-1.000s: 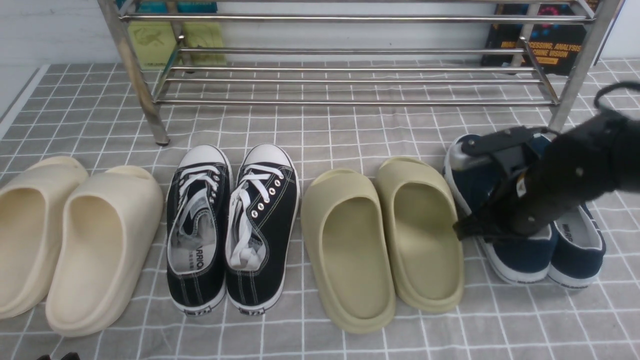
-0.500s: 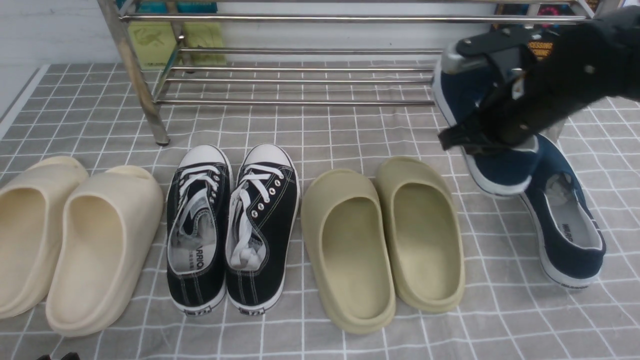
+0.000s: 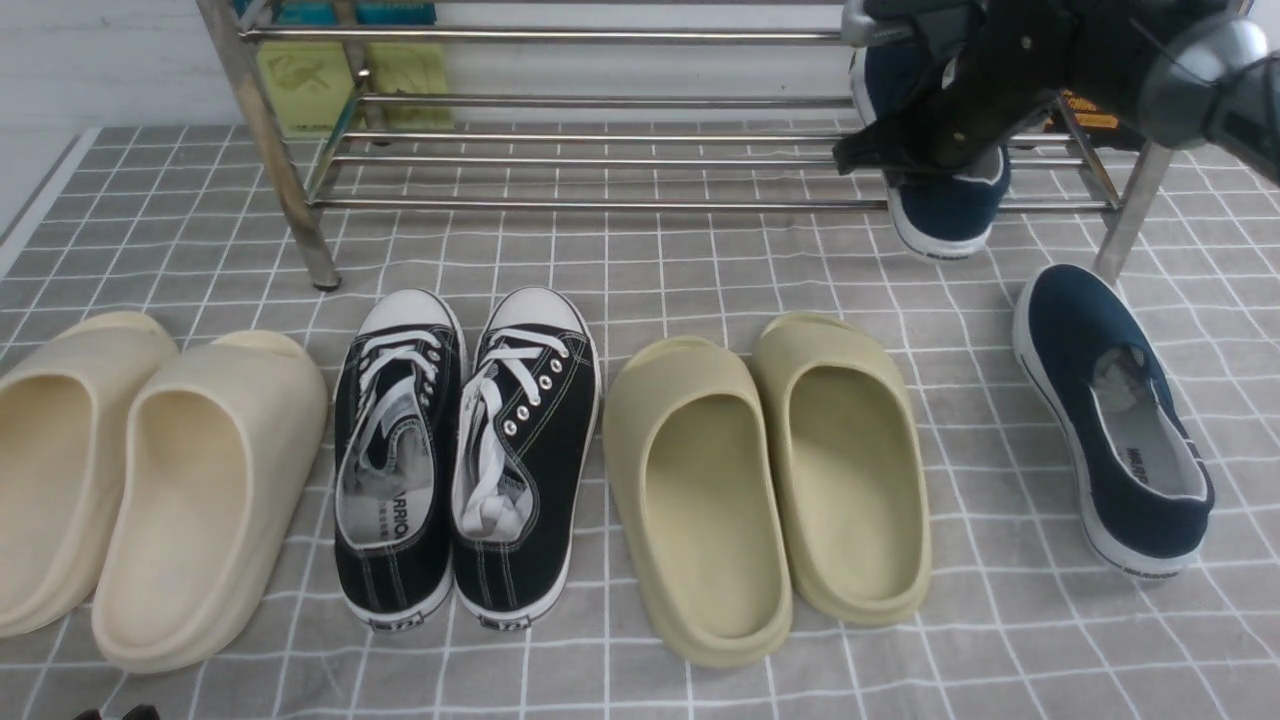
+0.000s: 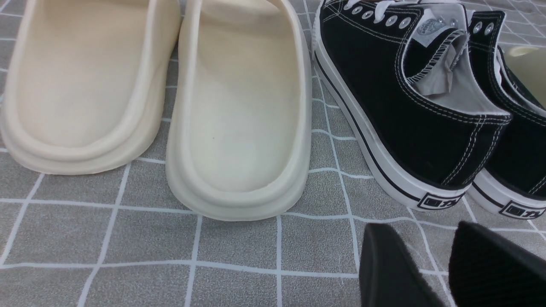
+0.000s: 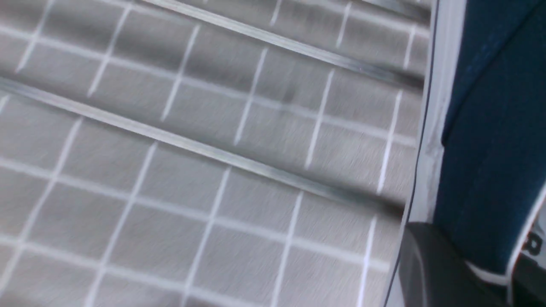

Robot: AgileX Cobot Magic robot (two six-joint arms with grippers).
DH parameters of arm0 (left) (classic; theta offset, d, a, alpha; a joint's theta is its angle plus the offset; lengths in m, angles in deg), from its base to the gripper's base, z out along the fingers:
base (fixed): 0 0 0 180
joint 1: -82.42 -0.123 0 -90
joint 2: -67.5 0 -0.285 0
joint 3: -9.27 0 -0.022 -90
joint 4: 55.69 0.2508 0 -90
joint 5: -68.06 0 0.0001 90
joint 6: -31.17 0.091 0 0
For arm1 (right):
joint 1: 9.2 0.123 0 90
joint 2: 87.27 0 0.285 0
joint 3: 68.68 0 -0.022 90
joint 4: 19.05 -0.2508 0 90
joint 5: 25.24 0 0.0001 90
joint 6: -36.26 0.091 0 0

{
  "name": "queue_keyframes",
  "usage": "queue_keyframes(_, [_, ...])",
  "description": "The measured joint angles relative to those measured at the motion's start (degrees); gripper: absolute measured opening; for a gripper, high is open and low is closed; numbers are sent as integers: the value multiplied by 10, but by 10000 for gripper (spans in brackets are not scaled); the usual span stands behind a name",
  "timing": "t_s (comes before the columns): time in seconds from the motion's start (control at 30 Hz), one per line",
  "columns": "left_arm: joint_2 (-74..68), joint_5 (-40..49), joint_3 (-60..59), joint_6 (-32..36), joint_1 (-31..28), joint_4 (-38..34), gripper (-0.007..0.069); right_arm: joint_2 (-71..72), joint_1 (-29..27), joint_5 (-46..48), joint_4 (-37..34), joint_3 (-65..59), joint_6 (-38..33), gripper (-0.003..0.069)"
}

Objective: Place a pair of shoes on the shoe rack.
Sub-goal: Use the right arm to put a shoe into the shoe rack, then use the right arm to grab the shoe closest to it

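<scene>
Shoe rack [image 3: 600,204] stood under and ahead of your right hand [image 3: 905,150]. That hand was pinching one navy sneaker [image 3: 945,215] at the collar, hanging over the lower bars toe-first, probably so the sole clears the front bar. Its mate [image 3: 1065,320] lay on the desk [image 3: 700,260], below and behind the hand, not yet racked. Your left hand [image 4: 422,238] hovered spread and empty beside the black sneakers [image 4: 405,106], well clear of the work.

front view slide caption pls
Right gripper holds one navy sneaker at the shoe rack, the other sneaker on the cloth.
</scene>
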State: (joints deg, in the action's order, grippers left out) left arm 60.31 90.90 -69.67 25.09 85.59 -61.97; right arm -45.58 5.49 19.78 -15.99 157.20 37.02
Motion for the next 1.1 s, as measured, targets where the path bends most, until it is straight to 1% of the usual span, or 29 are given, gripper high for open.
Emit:
queue_keyframes(0.07, [0,0,0,1,0,0,238,-21,-1,11,1,27,-17,69])
queue_keyframes(0.1, [0,0,0,1,0,0,238,-29,-1,18,1,38,-24,93])
queue_keyframes(0.13, [0,0,0,1,0,0,238,-29,-1,18,1,38,-24,93])
queue_keyframes(0.17, [0,0,0,1,0,0,238,-37,0,22,3,49,-32,162])
queue_keyframes(0.2, [0,0,0,1,0,0,238,-37,0,22,4,54,-36,213])
queue_keyframes(0.23, [0,0,0,1,0,0,238,-37,0,22,4,55,-36,225])
queue_keyframes(0.33, [0,0,0,1,0,0,238,-22,0,70,4,64,-39,431])
queue_keyframes(0.37, [0,0,0,1,0,0,238,-19,0,78,4,64,-39,452])
queue_keyframes(0.4, [0,0,0,1,0,0,238,-6,0,107,4,64,-39,521])
queue_keyframes(0.47, [0,0,0,1,0,0,238,16,0,149,3,64,-39,598])
queue_keyframes(0.53, [0,0,0,1,0,0,238,38,-1,185,-2,65,-40,640])
queue_keyframes(0.57, [0,0,0,1,0,0,238,56,-6,212,-11,67,-40,653])
queue_keyframes(0.6, [0,0,0,1,0,0,238,56,-7,216,-13,68,-40,654])
queue_keyframes(0.63, [0,0,0,1,0,0,238,72,-17,243,-26,69,-39,655])
queue_keyframes(0.77, [0,0,0,1,0,0,238,98,-40,255,-54,40,-34,632])
queue_keyframes(0.8, [0,0,0,1,0,0,238,118,-55,255,-63,-11,-27,612])
queue_keyframes(0.87, [0,0,0,1,0,0,238,130,-61,255,-63,-48,-22,603])
queue_keyframes(0.9, [0,0,0,1,0,0,238,158,-70,256,-60,-137,-13,592])
queue_keyframes(0.97, [0,0,0,1,0,0,238,191,-73,242,-52,-225,-5,589])
queue_keyframes(1.0, [0,0,0,1,0,0,238,195,-73,242,-51,-225,-3,589])
queue_keyframes(1.03, [0,0,0,1,0,0,238,227,-73,214,-43,-291,10,588])
queue_keyframes(1.1, [0,0,0,1,0,0,238,278,-73,155,-40,-371,31,588])
